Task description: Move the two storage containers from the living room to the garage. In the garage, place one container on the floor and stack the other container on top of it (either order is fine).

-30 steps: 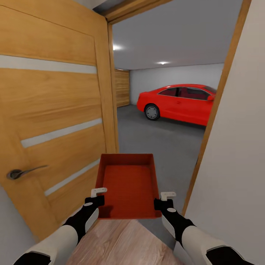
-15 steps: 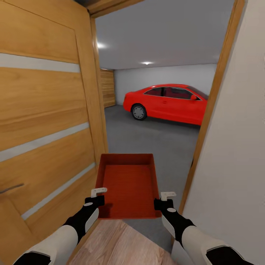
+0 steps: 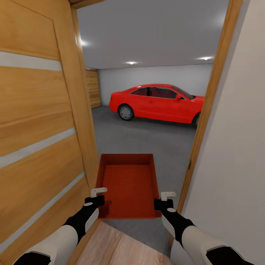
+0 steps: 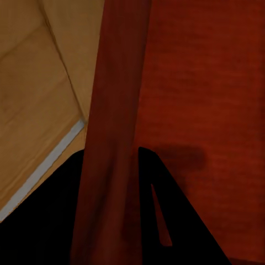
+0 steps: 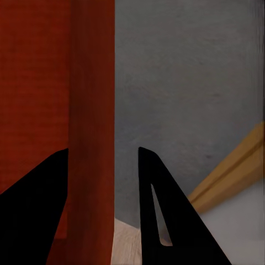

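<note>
container (image 3: pixel 129 186) held in doorway; red car (image 3: pixel 156 103) beyond

The shiny red car (image 3: pixel 158 103) had its nose hidden behind the wooden door frame (image 3: pixel 206 110), and the big wood-panel door (image 3: pixel 36 129) with pale stripes got cut off at the head view's left edge.

View advanced through doorway: door (image 3: pixel 40 129) handle gone from frame, more of red car (image 3: pixel 156 103) and garage floor (image 3: pixel 147 140) visible; wood-plank strip (image 3: pixel 117 246) narrower.
</note>
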`<state>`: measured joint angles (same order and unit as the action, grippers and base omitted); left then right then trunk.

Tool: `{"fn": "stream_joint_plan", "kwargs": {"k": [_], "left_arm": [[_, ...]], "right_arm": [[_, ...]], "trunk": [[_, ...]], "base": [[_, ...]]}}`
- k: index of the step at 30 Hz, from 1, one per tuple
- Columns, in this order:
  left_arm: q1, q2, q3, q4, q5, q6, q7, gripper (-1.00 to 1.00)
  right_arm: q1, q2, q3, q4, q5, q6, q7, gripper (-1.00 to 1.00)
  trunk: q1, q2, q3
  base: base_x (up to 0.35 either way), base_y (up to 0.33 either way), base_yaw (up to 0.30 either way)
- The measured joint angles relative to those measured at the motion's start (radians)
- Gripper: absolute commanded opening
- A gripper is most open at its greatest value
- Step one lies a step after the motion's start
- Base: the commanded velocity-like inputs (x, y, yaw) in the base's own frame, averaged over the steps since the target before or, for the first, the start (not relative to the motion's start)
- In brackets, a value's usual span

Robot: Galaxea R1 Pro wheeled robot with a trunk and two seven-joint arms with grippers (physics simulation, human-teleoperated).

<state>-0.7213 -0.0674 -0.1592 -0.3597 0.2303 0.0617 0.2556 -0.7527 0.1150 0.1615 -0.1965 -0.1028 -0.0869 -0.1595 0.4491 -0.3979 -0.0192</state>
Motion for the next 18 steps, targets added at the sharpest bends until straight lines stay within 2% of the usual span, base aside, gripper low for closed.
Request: {"fn": "stream_joint_plan", "kwargs": {"k": [18], "left_arm": [[0.000,0.000,-0.001,0.000,0.000,0.000,0.000,-1.00]], "right_arm": [[0.000,0.000,0.000,0.000,0.000,0.000,0.000,-1.00]], "trunk": [[0.000,0.000,0.000]], "base": [[0.200,0.233,-0.255]]}}
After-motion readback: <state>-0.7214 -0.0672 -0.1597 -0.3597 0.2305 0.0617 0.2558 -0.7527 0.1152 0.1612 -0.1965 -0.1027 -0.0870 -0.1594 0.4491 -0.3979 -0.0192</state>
